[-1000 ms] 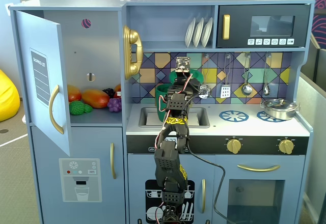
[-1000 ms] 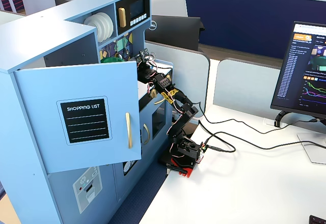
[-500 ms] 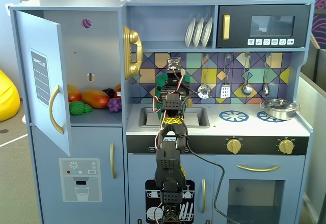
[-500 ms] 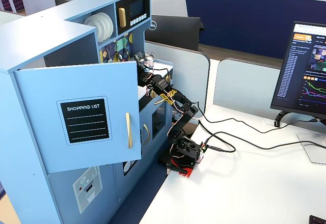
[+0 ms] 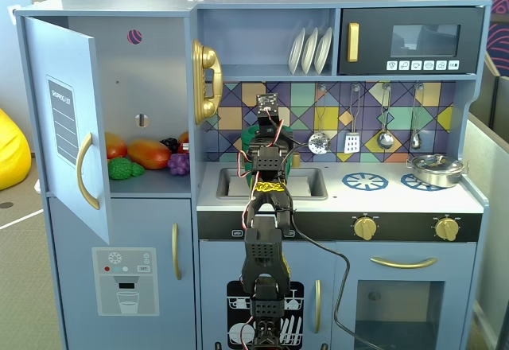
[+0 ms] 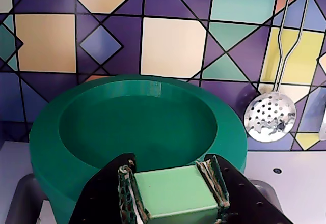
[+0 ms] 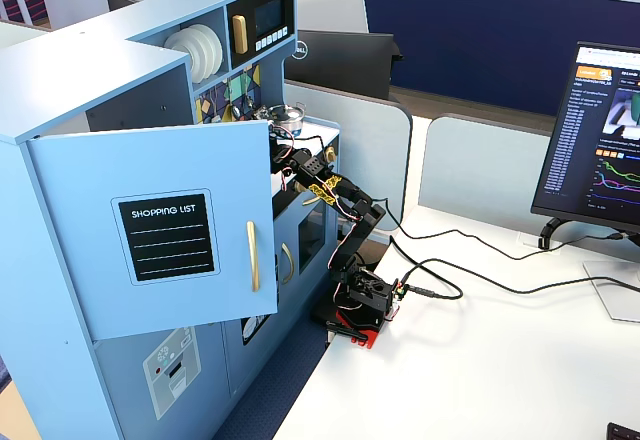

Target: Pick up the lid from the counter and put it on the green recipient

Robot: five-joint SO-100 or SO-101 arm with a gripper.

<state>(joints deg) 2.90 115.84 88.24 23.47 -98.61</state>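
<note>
Dark-green round plastic lid [image 6: 137, 127], light-green knob clamped in the claw [image 6: 174, 191], sits on the green recipient in the sink, near the tiled backsplash [image 6: 173, 46].

1. Black segmented arm [image 5: 262, 246], with a yellow-and-black patterned band at mid-length.
2. Red and white wires loop near its 12 o'clock end.
3. Black fingers [image 6: 232, 198] with worn, layered pads.
4. Red-edged base [image 7: 360, 322].
</note>
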